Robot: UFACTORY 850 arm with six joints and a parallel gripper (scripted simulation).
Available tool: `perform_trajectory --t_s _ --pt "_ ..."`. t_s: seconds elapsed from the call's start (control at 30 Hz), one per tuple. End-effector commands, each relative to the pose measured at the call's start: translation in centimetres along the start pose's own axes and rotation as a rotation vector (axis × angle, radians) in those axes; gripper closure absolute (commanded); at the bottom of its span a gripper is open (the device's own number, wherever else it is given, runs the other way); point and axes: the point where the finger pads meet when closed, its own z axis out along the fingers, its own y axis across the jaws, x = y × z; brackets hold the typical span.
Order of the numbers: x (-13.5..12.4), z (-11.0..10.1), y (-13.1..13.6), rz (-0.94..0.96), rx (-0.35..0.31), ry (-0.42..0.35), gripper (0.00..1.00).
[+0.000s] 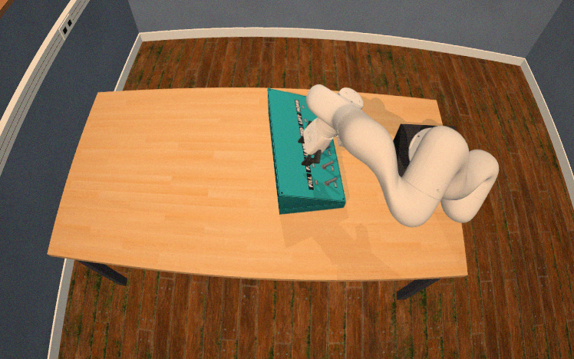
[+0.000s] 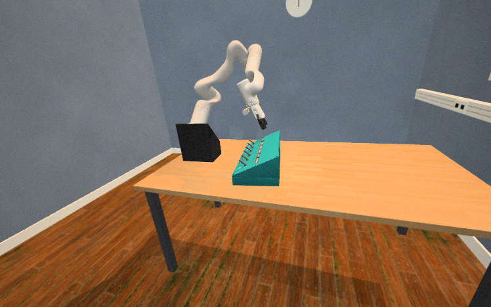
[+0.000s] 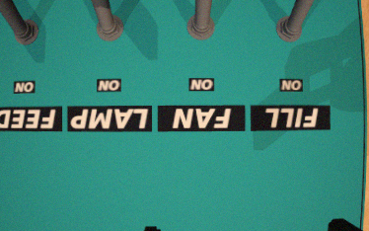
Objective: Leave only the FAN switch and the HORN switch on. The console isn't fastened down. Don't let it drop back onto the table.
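A teal wedge-shaped console (image 1: 288, 139) (image 2: 268, 168) (image 3: 187, 183) sits on the wooden table (image 1: 169, 177) (image 2: 362, 173), with a row of grey toggle levers. In the wrist view the labels FEED (image 3: 30, 118), LAMP (image 3: 110, 118), FAN (image 3: 201, 118) and FILL (image 3: 290, 118) read upside down, each under an ON mark. The FAN lever (image 3: 201, 22) (image 1: 328, 165) and FILL lever (image 3: 291, 22) (image 1: 331, 182) are cut off at the top, so I cannot tell their positions. The HORN end is out of the wrist view and partly behind the arm. My gripper (image 1: 311, 159) (image 2: 262, 124) (image 3: 247, 227) is open and empty, hovering above the FAN label.
The black robot base box (image 1: 402, 146) (image 2: 197, 146) stands on the table to the right of the console in the top view. The arm arches over the console's far half. The console's FILL end lies toward the table's near long edge.
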Motion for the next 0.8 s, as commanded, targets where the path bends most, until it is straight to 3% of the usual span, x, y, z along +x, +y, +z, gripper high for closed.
perform_trajectory --t_s 0.0,0.4,0.77 --pt "-0.1 0.0 -0.8 -0.001 0.000 -0.001 0.00" --pt "-0.1 0.0 -4.8 -0.001 0.000 -0.001 0.00" --pt "-0.1 0.0 -5.6 -0.001 0.000 -0.001 0.00"
